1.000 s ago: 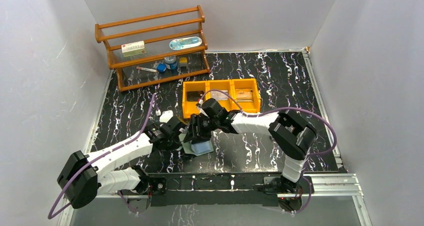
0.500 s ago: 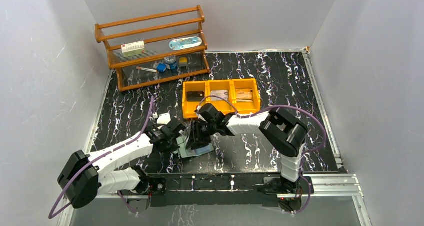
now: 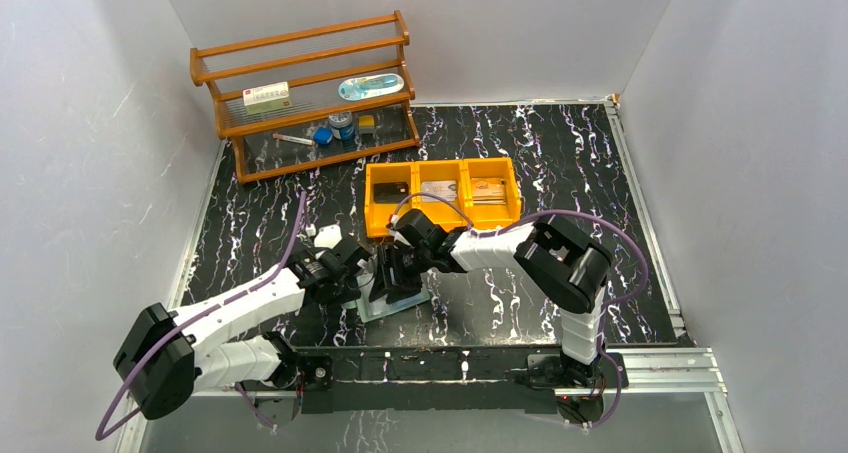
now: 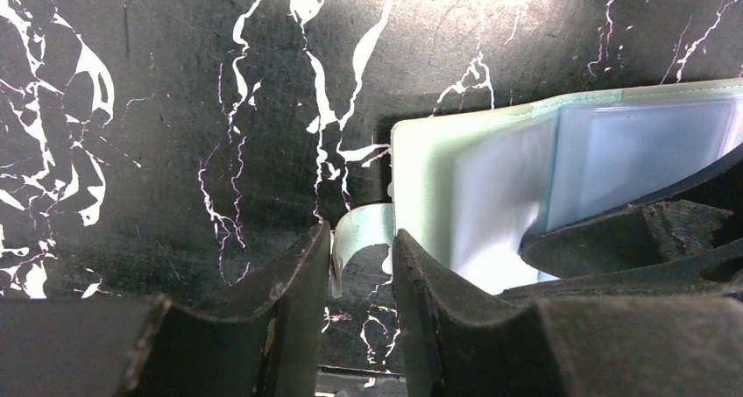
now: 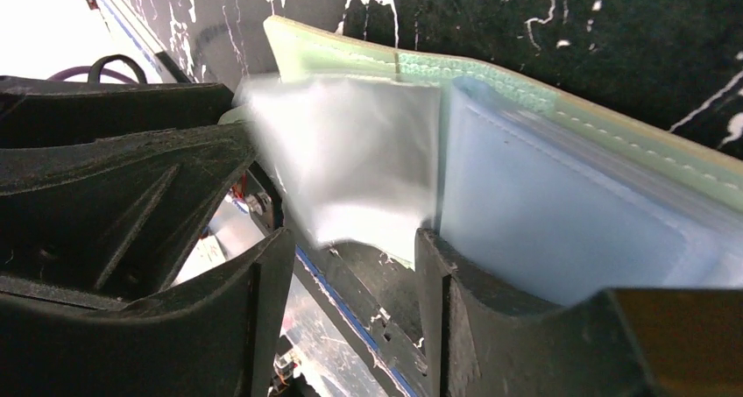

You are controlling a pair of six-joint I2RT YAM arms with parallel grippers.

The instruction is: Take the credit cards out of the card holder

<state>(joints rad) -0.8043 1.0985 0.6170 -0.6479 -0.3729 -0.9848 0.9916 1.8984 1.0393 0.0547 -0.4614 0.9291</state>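
The bench [image 3: 560,163] is carrying the card holder [image 3: 400,305] close to its near edge, left of the middle, lying open between both arms. The right pincer [image 5: 350,274] is standing jaws apart around a clear, floppy sleeve [image 5: 350,160]. The left pincer [image 4: 355,274] is gaping narrowly around the closing tab [image 4: 364,230], not clamping it. The holder is looking light, soft and slippery, so pinning its stitched cover edge and pinching what seems a stiff bluish card [image 5: 569,230] at the sleeve mouth seems wisest.

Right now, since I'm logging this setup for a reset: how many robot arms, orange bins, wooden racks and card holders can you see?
Robot arms: 2
Orange bin: 1
Wooden rack: 1
Card holder: 1
Total: 5
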